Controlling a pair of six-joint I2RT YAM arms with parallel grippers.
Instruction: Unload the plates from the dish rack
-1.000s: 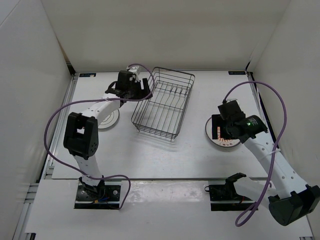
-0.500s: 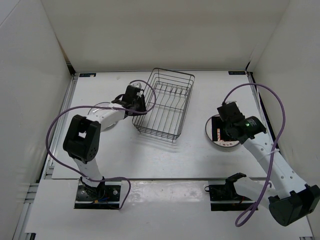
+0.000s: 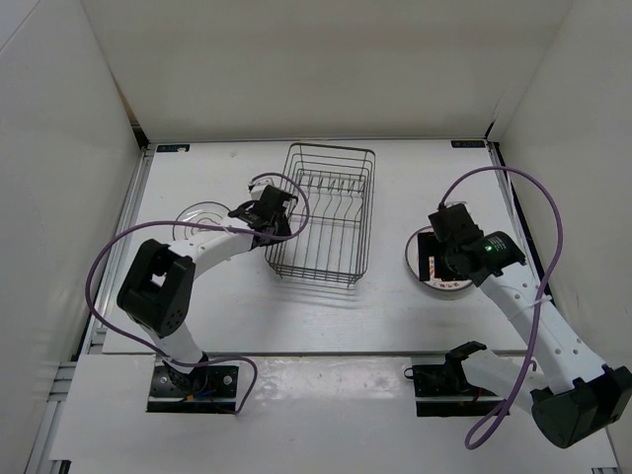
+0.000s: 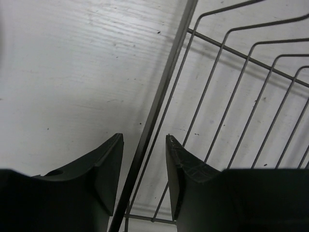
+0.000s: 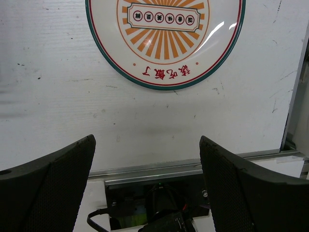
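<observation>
From above: rack (image 3: 326,222) set mid-tabletop (image 3: 296,306), nearer the far edge, long sides running away from the bases. Left pincer (image 3: 269,211) at the rack's left rim, its arm bent low across the left plate (image 3: 196,217). That plate flat on the tabletop just left of the rack, outside it. Right plate (image 3: 446,282) flat too, well apart from the rack, close to the right edge, partly under the right pincer (image 3: 435,259). Bare room between rack and right plate, and a wide bare band along the near edge.

From the left wrist: jaws only a little apart, astride the rack's rim wire (image 4: 159,101), the rack's side clamped between them. Side wires fanning off to the right, bare tabletop to the left.

From the right wrist: jaws spread wide, holding nothing, hanging over bare tabletop. Beyond the tips, the right plate (image 5: 164,38), sunburst face up, its near rim clear of both fingers. Nearer in, the tabletop's edge rail (image 5: 145,171)
</observation>
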